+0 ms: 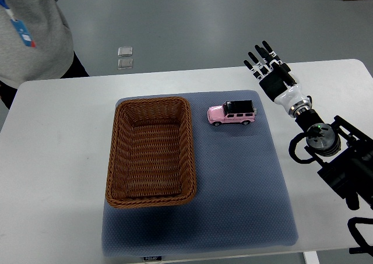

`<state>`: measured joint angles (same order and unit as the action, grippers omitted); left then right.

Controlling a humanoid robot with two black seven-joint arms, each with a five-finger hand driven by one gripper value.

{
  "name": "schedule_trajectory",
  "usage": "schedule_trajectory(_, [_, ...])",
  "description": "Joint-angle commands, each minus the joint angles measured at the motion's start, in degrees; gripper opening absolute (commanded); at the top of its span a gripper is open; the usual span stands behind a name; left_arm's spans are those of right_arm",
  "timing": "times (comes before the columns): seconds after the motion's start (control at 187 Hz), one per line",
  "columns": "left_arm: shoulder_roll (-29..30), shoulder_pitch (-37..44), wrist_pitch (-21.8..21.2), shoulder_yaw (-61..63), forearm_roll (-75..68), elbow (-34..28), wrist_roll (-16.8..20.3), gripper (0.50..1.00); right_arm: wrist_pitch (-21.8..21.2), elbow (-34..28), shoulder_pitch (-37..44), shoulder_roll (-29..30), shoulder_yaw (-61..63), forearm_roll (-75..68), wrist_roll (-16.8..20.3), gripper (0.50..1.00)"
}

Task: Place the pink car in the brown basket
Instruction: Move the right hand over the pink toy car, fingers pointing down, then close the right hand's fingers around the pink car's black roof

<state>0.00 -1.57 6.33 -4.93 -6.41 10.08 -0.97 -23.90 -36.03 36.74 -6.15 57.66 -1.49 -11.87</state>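
Note:
A pink toy car (232, 113) with a black roof stands on the blue-grey mat (245, 182), just right of the brown wicker basket (118, 159), which holds nothing. My right hand (265, 63) hovers over the table's far right, up and to the right of the car, its black fingers stretched out straight and holding nothing. The right arm runs down to the picture's right edge. No left arm shows.
The mat lies on a white table (52, 176). A person in a grey top (29, 37) stands at the far left corner. Two small clear squares (125, 57) lie on the floor beyond the table.

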Motion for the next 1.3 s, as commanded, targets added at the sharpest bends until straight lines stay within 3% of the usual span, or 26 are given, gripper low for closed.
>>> schedule_trajectory(0.0, [0.0,0.0,0.0,0.1,0.0,0.1,0.0,1.000,0.3,0.0,0.0,0.0,0.0,0.0,0.0,0.913])
schedule_trajectory(0.235, [0.0,0.1,0.0,0.1,-0.1,0.4,-0.2,1.000,-0.2,-0.2,0.4,-0.2,-1.1,1.2,0.3,0.913])
schedule_trajectory(0.439, [0.0,0.0,0.0,0.0,0.0,0.1,-0.2,1.000,-1.8,-1.8,4.2,-5.1,-7.7,15.8,1.7,0.913])
schedule_trajectory(0.604, [0.0,0.0,0.0,0.1,0.0,0.3,-0.2,1.000,-2.8,-2.5,14.3,-10.5,-19.3,36.4,3.6,0.913])
schedule_trajectory(0.807, [0.0,0.1,0.0,0.2,0.0,0.5,-0.1,1.000,-3.1,-9.8,29.4,-16.2,-40.8,59.0,6.1,0.913])
schedule_trajectory(0.957, [0.0,0.0,0.0,0.2,0.0,0.5,-0.1,1.000,-1.9,-10.2,35.7,-16.0,-54.0,62.5,7.7,0.913])
schedule_trajectory(1.294, [0.0,0.0,0.0,0.3,0.0,0.6,-0.1,1.000,6.2,-9.7,32.9,-13.8,-57.3,62.8,9.1,0.913])
